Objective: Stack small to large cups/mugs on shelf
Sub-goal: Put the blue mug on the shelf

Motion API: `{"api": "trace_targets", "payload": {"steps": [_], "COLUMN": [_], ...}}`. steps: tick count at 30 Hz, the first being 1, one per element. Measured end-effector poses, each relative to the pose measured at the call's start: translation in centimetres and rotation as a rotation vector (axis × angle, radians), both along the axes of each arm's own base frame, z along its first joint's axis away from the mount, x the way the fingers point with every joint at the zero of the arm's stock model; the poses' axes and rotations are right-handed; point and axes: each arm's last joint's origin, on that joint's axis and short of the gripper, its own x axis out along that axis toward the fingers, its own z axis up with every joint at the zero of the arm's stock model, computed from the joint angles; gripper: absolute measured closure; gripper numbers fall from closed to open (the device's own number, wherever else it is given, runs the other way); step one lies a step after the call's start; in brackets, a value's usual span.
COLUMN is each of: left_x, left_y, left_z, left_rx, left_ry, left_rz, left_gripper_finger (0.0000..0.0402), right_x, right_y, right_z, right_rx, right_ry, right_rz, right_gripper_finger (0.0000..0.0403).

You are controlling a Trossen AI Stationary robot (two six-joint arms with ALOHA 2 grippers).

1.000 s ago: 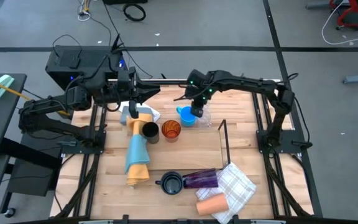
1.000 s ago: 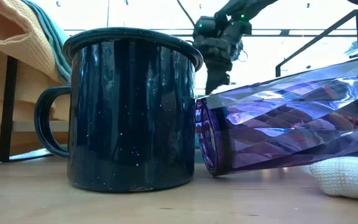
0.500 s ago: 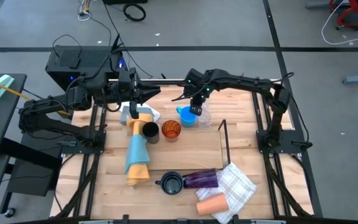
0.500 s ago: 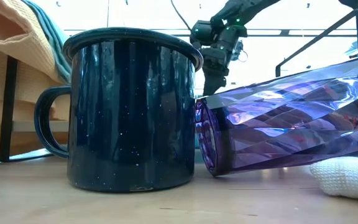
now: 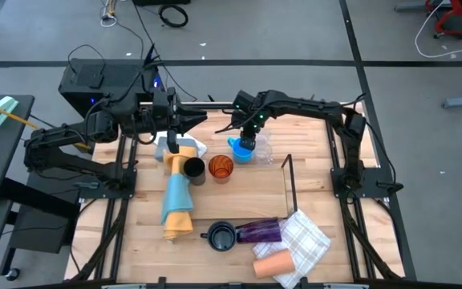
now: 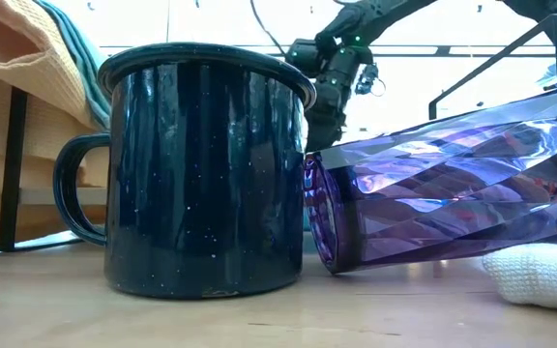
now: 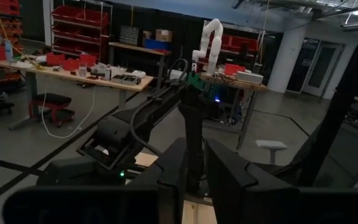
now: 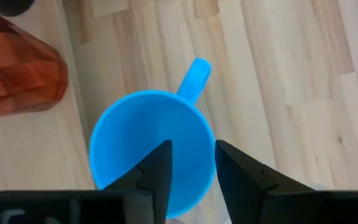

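From above, the right end effector [image 5: 245,144] hangs right over the blue cup [image 5: 240,150], which stands upright on the wooden tabletop [image 5: 239,201] just beside the amber cup [image 5: 220,168] and the black cup [image 5: 192,169]. A clear glass [image 5: 263,150] shows faintly on the blue cup's other side. The black-framed wooden shelf [image 5: 289,186] stands right beside it, toward the checked cloth [image 5: 305,238]. The left end effector [image 5: 172,145] waits over the rolled cloth [image 5: 178,193].

At tabletop height, the dark mug [image 6: 201,169] and the purple tumbler [image 6: 453,188] lying on its side fill the foreground; the right arm comes down behind them.

Past the left wrist, its fingers [image 7: 227,177] stand a narrow gap apart with nothing between them.

Past the right wrist, the blue cup's mouth sits directly below, handle pointing away; the two fingers [image 8: 157,168] are parted over the rim and grip nothing.

I'd judge the step is taking hold of this cup. Done well, one finger goes inside the wall and one outside, clear of the handle, closing squarely so the cup lifts without tipping toward the amber cup.
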Motion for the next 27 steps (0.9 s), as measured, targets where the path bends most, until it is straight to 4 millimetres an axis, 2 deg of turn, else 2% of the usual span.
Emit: {"api": "trace_targets", "payload": {"steps": [8, 14, 23, 27], "left_x": [0.0, 0.0, 0.0, 0.0], "left_y": [0.0, 0.0, 0.0, 0.0], "left_z": [0.0, 0.0, -0.1, -0.1], "left_rx": [0.000, 0.000, -0.003, -0.003], "left_ry": [0.001, 0.003, 0.007, 0.007], "left_rz": [0.000, 0.000, -0.001, 0.000], "left_gripper_finger": [0.0327, 0.0331, 0.0330, 0.0327], "right_x": [0.4, 0.8, 1.6, 2.0], "right_y": [-0.2, -0.2, 0.3, 0.5], "right_z": [-1.5, -2.6, -3.8, -3.7], "right_rx": [-0.006, 0.001, 0.008, 0.016], "right_ry": [0.053, 0.073, 0.084, 0.048], "right_rz": [-0.009, -0.001, 0.023, 0.037], "right_gripper_finger": [0.0229, 0.0218, 0.0229, 0.0269]}}
